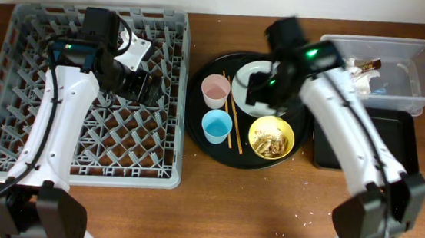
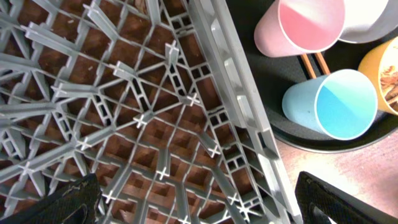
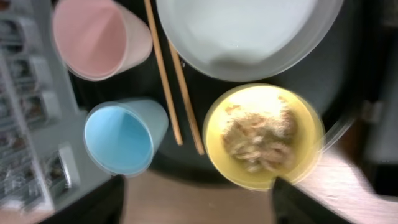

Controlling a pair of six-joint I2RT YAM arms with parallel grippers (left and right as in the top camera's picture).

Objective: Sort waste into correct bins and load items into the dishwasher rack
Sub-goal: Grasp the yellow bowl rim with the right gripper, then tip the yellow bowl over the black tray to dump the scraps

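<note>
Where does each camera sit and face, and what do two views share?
Overhead: above the table, looking straight down on dishwasher rack, round black tray; left arm, right arm show.
Left wrist: over the rack, facing down at its grid, pink cup, blue cup; left end effector frames the bottom.
Right wrist: above the tray, facing down at plate, chopsticks, yellow bowl; right end effector frames the bottom.
Shared: both wrist views show both cups.

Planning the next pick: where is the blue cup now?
In the overhead view, the blue cup stands on the round black tray, just right of the rack, beside the pink cup and left of the chopsticks.
</note>
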